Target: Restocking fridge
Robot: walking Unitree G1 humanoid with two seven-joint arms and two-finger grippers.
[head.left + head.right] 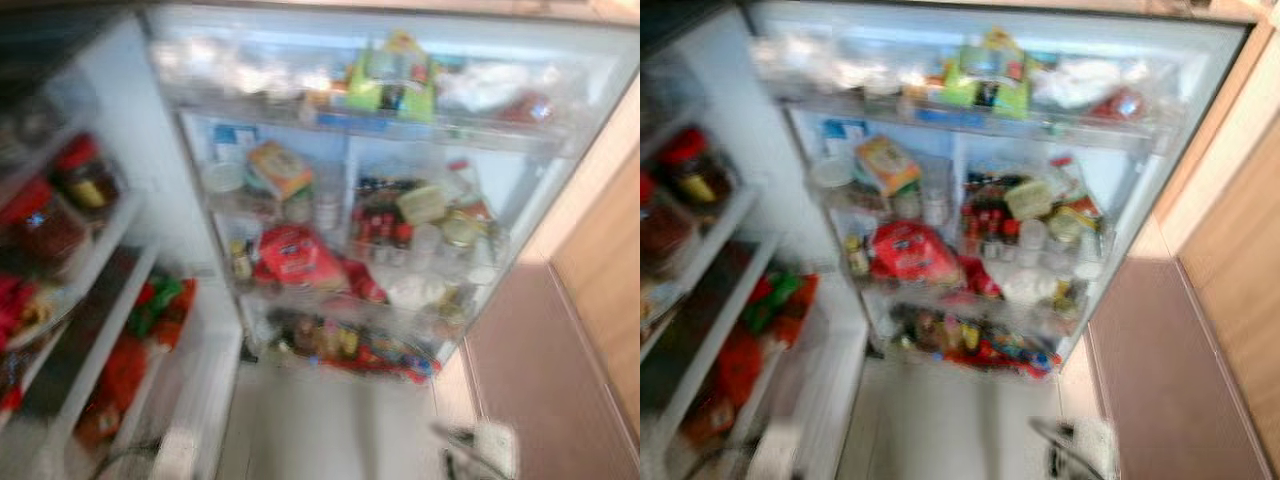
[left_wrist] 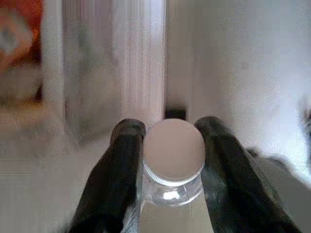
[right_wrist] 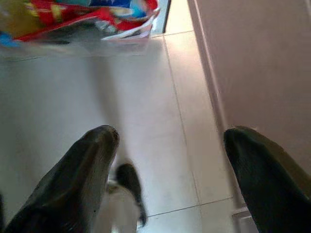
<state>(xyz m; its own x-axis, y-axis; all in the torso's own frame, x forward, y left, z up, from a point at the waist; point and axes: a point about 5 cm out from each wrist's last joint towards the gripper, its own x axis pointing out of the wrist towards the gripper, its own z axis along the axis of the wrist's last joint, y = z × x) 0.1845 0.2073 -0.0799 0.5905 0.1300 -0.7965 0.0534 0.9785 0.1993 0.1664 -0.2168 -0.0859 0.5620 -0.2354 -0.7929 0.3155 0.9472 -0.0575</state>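
The fridge [image 1: 175, 140] stands open in front of me, blurred, its shelves crowded with jars, bottles and packets. A red bag [image 1: 295, 255] lies on a middle shelf and a green pack [image 1: 392, 80] on the top one. My left gripper [image 2: 170, 131] is shut on a clear bottle with a pale screw cap [image 2: 173, 153], one finger either side of its neck. It is low beside the open door [image 1: 170, 455]. My right gripper [image 3: 170, 138] is open over the tiled floor with nothing between its fingers, low at the right [image 1: 480, 445].
The fridge's inside is on my left, its shelves holding red-lidded jars and red and green packets. A brown cabinet front [image 1: 540, 360] and a wooden panel [image 1: 600, 270] close off the right. Pale floor tiles [image 1: 330, 420] lie between them.
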